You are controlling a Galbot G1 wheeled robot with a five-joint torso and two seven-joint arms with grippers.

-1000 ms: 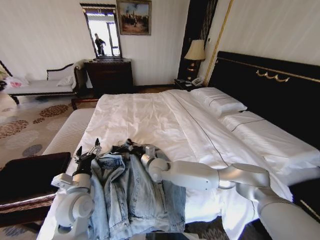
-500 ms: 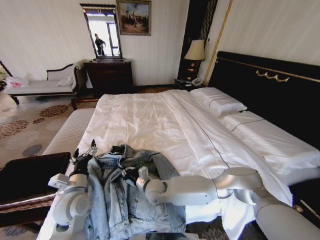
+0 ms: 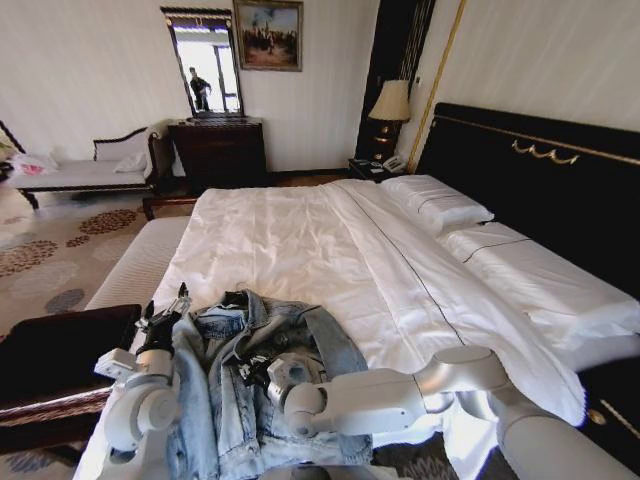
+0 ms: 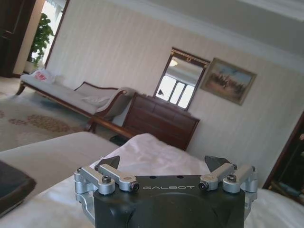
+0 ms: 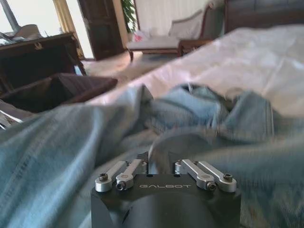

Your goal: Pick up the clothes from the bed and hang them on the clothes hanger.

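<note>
Currently the right gripper (image 3: pixel 250 366) is letting go of the jacket (image 3: pixel 262 385), mid-front, on the bed (image 3: pixel 300 240). Jacket's long axis runs collar-far, hem-near. Left gripper (image 3: pixel 165 315), spread empty, sits beside the shoulder.

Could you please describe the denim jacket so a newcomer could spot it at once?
Find the large white bed with the black headboard. At its near end, between the robot's arms, lies the denim jacket: crumpled, faded blue, the one coloured thing on the white sheets.
</note>
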